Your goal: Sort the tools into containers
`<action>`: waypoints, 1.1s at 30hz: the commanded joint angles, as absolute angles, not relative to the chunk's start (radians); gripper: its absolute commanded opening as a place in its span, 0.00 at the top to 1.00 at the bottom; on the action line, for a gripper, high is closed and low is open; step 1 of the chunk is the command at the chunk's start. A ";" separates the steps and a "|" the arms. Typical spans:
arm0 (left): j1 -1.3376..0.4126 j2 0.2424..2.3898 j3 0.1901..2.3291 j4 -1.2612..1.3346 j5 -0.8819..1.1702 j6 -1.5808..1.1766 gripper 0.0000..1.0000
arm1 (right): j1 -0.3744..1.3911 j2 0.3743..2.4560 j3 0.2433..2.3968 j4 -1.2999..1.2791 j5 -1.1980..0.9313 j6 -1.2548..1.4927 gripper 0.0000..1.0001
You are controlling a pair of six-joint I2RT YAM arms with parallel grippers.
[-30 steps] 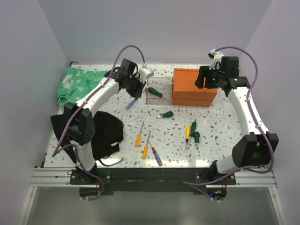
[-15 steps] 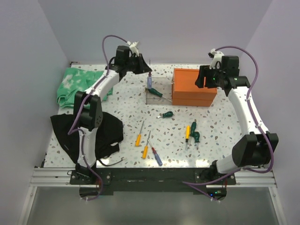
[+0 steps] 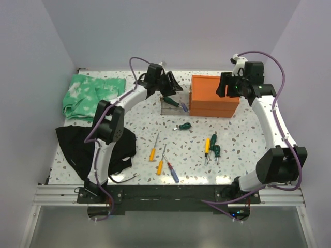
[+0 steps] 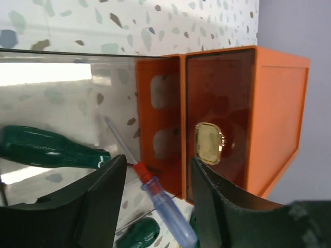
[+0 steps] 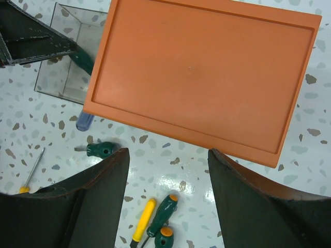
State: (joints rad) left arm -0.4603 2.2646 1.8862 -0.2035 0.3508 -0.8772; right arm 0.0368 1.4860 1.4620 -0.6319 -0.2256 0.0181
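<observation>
The orange chest point(image 3: 213, 96) stands at the back right, with a clear pulled-out drawer tray point(image 3: 168, 104) on its left. My left gripper point(image 3: 174, 90) is open just above the tray. A blue screwdriver with a red collar point(image 4: 164, 205) lies loose below its fingers. Its tip is in the tray and its handle point(image 3: 183, 107) is by the chest. A green screwdriver point(image 4: 49, 150) lies in the tray. My right gripper point(image 3: 231, 87) is open and empty over the chest top point(image 5: 201, 77). Several more screwdrivers lie on the table, such as a stubby green one point(image 3: 183, 126) and a yellow one point(image 5: 142, 219).
A green cloth point(image 3: 88, 94) lies at the back left and a black cloth point(image 3: 101, 144) at the front left. Loose screwdrivers are spread at mid-front: yellow-handled ones point(image 3: 153, 152), a red and blue one point(image 3: 172, 172), and a green and yellow cluster point(image 3: 212, 146).
My left arm swung right from the table's middle to over the tray, carrying the blue screwdriver. Its jaws have opened and the screwdriver now rests in the tray. The right arm has not moved.
</observation>
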 commanded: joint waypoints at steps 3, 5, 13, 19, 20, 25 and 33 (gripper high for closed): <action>-0.341 2.113 1.838 -0.160 0.394 -0.833 0.37 | 0.031 1.482 1.491 -0.618 -0.224 0.006 0.34; -0.312 2.071 1.798 -0.105 0.509 -0.789 0.38 | 0.031 1.482 1.486 -0.618 -0.224 0.006 0.34; -0.245 1.876 1.629 -0.387 1.152 0.133 0.40 | 0.029 1.463 1.454 -0.614 -0.221 0.006 0.34; -0.337 1.862 1.603 -1.147 0.896 1.112 0.40 | 0.029 1.470 1.451 -0.612 -0.232 0.005 0.34; -0.360 1.871 1.592 -1.161 0.861 1.098 0.41 | 0.029 1.473 1.453 -0.614 -0.236 0.006 0.34; -0.409 1.764 1.367 -0.833 0.665 0.646 0.45 | 0.028 1.476 1.460 -0.617 -0.235 0.006 0.34; -0.494 1.683 1.177 -0.592 0.388 0.056 0.41 | 0.029 1.468 1.451 -0.626 -0.233 0.006 0.34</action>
